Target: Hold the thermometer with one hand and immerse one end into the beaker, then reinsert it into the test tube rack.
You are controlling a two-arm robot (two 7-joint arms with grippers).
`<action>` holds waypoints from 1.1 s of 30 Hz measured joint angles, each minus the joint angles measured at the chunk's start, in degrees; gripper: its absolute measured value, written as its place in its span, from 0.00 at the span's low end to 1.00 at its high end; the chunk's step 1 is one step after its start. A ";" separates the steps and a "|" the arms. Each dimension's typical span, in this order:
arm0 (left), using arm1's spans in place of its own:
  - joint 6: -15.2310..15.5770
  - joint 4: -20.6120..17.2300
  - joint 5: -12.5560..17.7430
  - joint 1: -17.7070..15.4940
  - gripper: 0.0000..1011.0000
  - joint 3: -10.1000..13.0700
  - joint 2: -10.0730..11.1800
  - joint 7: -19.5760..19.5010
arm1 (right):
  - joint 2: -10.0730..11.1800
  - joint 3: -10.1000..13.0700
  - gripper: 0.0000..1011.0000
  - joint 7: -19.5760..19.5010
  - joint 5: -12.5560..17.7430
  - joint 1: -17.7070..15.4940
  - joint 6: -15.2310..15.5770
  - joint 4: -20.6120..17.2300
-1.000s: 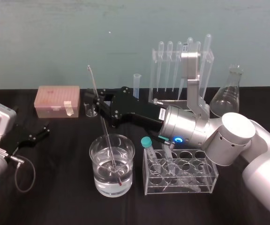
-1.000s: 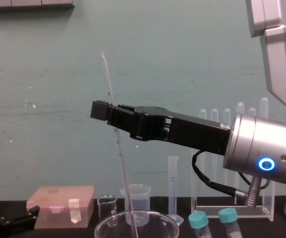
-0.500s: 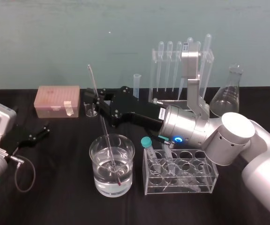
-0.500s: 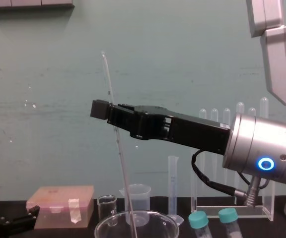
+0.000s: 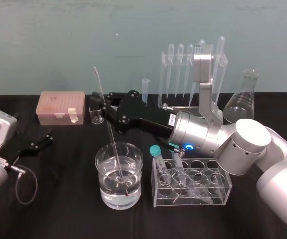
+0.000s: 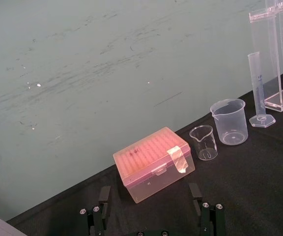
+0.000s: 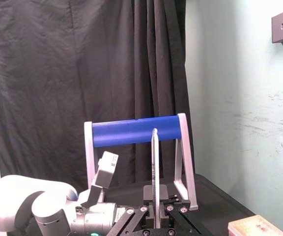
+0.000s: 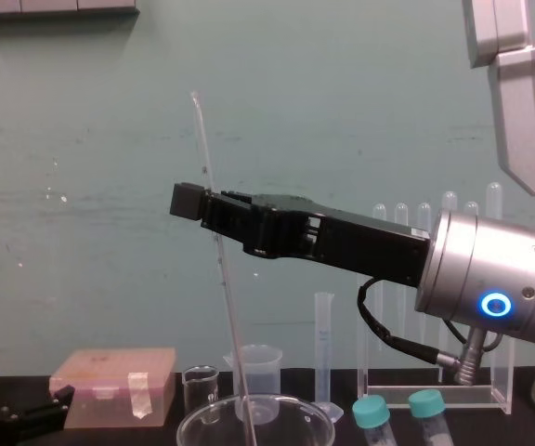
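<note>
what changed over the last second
The right hand, shut on the thermometer, has risen very slightly, drawing the rod up a touch. Its lower end is still in the beaker's water. The left hand stays open and parked at the left.

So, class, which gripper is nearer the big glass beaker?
The right. The right gripper hangs above the beaker, shut on the thermometer dipped in it; the left gripper sits off to its left.
</note>
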 joint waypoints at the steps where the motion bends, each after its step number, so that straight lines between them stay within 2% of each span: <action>1: 0.00 0.00 0.00 0.00 1.00 0.00 0.00 0.00 | 0.00 0.00 0.06 0.00 -0.02 0.00 0.00 0.00; 33: 0.00 0.00 0.00 0.00 1.00 0.00 0.00 0.00 | 0.03 -0.29 0.06 0.01 -0.42 -0.12 0.01 -0.43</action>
